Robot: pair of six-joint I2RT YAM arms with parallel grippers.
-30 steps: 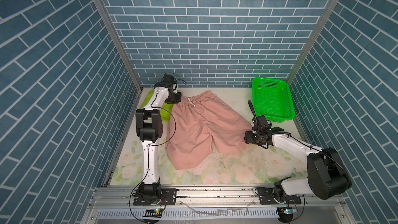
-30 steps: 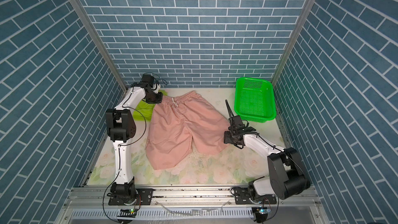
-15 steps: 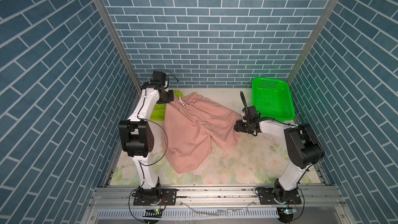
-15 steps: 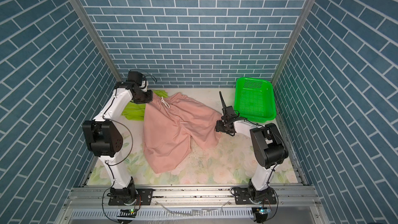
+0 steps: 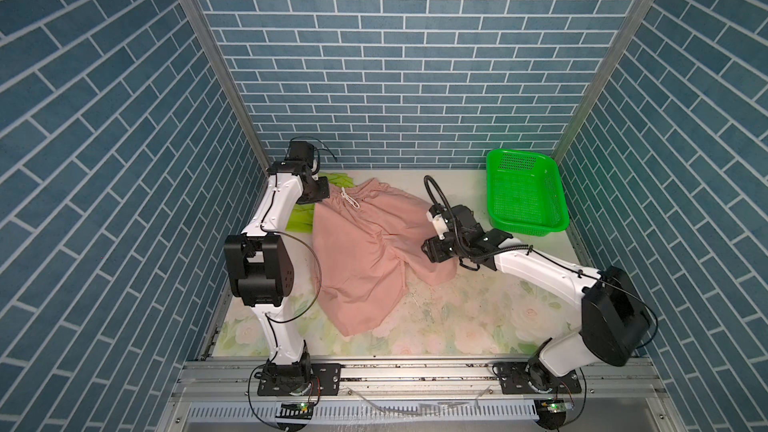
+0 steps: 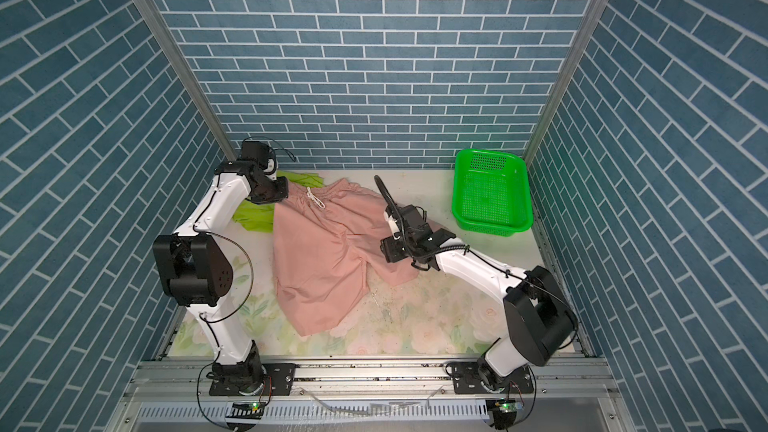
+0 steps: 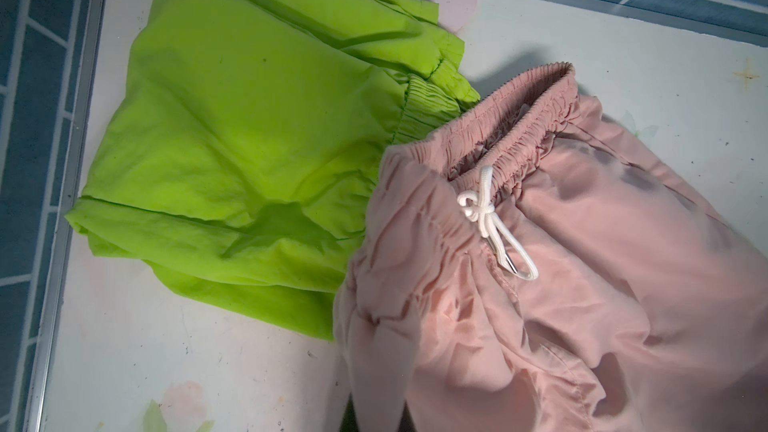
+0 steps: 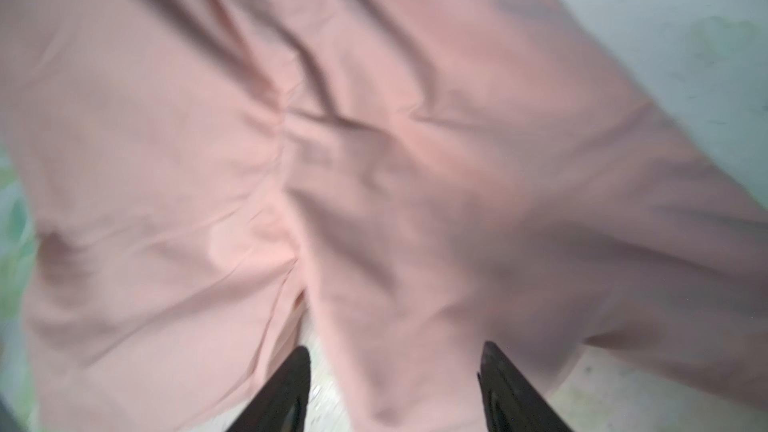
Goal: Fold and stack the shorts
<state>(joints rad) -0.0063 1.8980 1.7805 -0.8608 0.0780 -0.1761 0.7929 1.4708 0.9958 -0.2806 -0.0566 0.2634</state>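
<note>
Pink shorts (image 5: 361, 251) (image 6: 320, 259) lie rumpled mid-mat (image 5: 457, 317), waistband toward the back wall, legs toward the rail; white drawstring (image 7: 486, 209) is tied in a bow. Green shorts (image 5: 301, 220) (image 7: 249, 139) sit folded at the back-left corner, with the pink waistband overlapping their edge. Left gripper (image 5: 318, 196) (image 6: 280, 195) is pressed together at the left end of the pink waistband; fabric bunches up toward it, so it reads as a pinch, and the fingertips just show at the bottom edge of the wrist view. Right gripper (image 8: 395, 392) (image 5: 430, 249) is low over the right leg, fingers (image 8: 291, 388) spread, cloth beneath them; wrist view is blurred. Basket (image 5: 528, 228) stands back-right, apart from both pairs.
</note>
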